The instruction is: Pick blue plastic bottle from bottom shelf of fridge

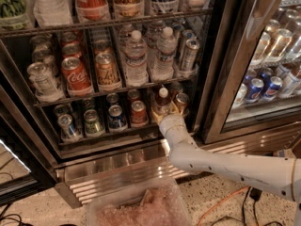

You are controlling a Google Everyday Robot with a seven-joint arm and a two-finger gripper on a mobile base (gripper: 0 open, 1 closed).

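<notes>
A drinks fridge (pixel 225 79) stood with its door open, dark wire racks packed with cans and bottles. The blue plastic bottle (pixel 163 102), small and pale with a white cap, stood upright on the bottom shelf (pixel 108 133). The gripper (pixel 165 118) sat directly below the bottle, right at its base. Whether it was spread wide, narrowed or clamped on the bottle could not be told. The white arm (pixel 225 166) ran from below the bottle down and away to its right.

Just left of the bottle stood a red can (pixel 138 112), and left of that a blue can (pixel 116 117). Just right of the bottle stood a copper-coloured can (pixel 181 101). On the rack above the bottle were clear water bottles (pixel 135 58). Below the bottle ran the steel grille (pixel 117 175), and lower still lay a clear plastic bin (pixel 141 207).
</notes>
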